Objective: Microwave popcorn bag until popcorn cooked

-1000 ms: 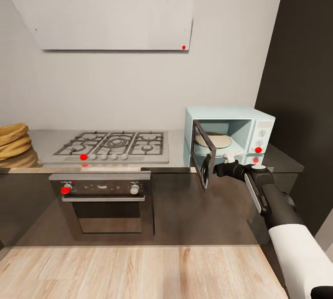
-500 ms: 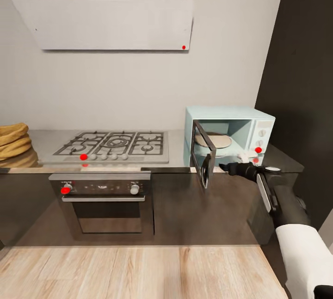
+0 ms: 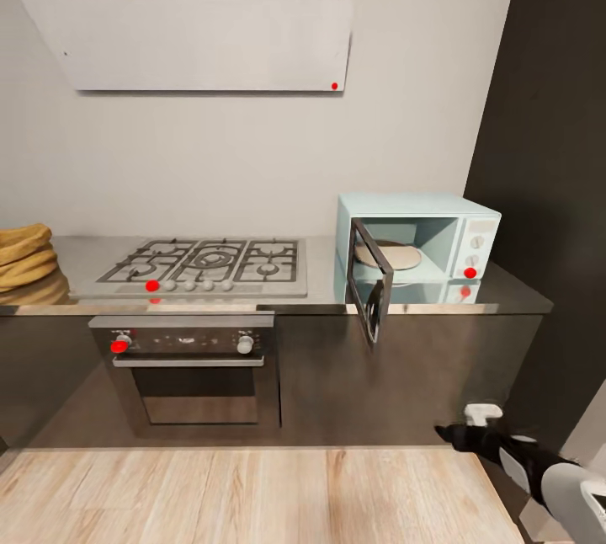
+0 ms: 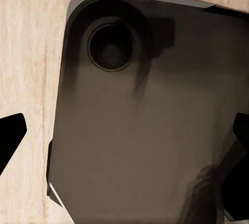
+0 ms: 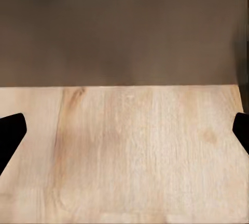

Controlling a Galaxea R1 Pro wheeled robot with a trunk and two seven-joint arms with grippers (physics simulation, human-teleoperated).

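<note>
The mint-blue microwave point(image 3: 438, 228) stands at the right end of the grey countertop point(image 3: 80, 256). Its dark glass door point(image 3: 372, 279) is swung out towards me, and a round tan plate point(image 3: 389, 255) lies inside. The mustard-tan popcorn bag point(image 3: 21, 262) sits on the countertop at the far left, cut by the picture's edge. My right gripper point(image 3: 454, 433) hangs low in front of the dark cabinets, open and empty; in the right wrist view point(image 5: 124, 135) it faces wood floor and a cabinet front. My left gripper point(image 4: 124, 135) is open over my own dark base.
A grey gas hob point(image 3: 206, 264) lies between the bag and the microwave, with a dark oven point(image 3: 189, 367) below and a flat white hood point(image 3: 194, 43) above. A tall dark cabinet point(image 3: 547, 148) closes the right side. Light wood floor point(image 3: 252, 493) runs along the front.
My right arm has drawn back from the microwave door and dropped low to the right, in front of the cabinets. The door stays swung out.
</note>
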